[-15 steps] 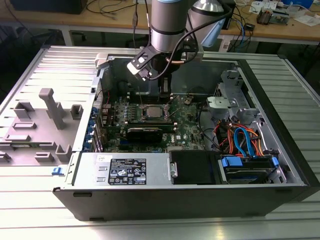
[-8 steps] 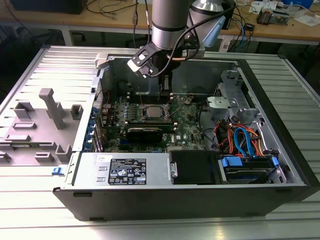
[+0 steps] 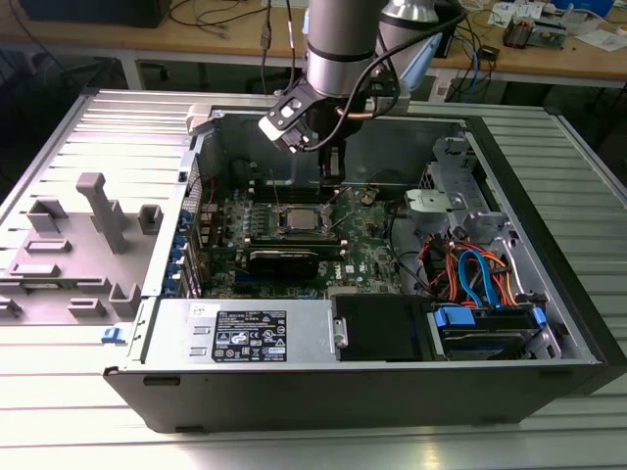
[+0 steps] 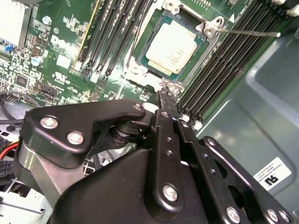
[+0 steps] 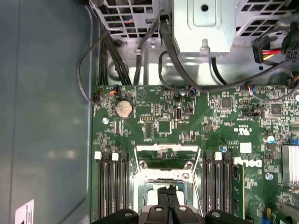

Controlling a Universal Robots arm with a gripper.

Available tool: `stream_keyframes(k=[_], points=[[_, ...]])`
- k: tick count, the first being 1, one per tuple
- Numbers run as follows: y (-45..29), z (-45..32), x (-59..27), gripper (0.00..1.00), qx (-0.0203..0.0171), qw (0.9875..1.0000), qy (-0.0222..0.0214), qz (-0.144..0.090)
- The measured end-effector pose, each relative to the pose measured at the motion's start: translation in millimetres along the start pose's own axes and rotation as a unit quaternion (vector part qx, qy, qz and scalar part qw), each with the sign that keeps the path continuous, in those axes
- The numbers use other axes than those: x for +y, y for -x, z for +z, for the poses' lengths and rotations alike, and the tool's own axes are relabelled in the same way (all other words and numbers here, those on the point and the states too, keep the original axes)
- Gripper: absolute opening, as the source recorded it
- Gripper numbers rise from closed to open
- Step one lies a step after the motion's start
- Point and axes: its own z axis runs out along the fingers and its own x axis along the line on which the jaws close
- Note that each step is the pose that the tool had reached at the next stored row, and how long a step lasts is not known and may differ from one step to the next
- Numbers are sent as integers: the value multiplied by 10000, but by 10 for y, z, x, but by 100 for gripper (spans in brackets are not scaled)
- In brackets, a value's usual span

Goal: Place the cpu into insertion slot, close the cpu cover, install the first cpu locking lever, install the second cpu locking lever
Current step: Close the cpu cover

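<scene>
While the small, flat, silvery-tan square cpu (image 4: 175, 46) is seated amid the green motherboard (image 4: 60, 42), the black metal gripper (image 4: 162, 97) is held clenched on nothing just beside it, so that cpu could be scraped or unseated by a skewed push.

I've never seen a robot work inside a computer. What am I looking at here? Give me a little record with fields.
setting: open dark metal computer case holding a green motherboard
cpu: small square chip with silvery-tan top, lying in its socket
cpu cover: thin silvery metal frame, appears to stand raised open beside the chip
gripper: black gripper, fingers shut and empty, tip by the socket's edge
lever: thin metal rod jutting out beside the socket; cannot tell whether it is latched
</scene>
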Motion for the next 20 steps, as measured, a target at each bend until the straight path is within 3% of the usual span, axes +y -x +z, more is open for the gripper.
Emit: stream_keyframes(k=[20], points=[[-24,-26,243,11,0,10000,0,0]])
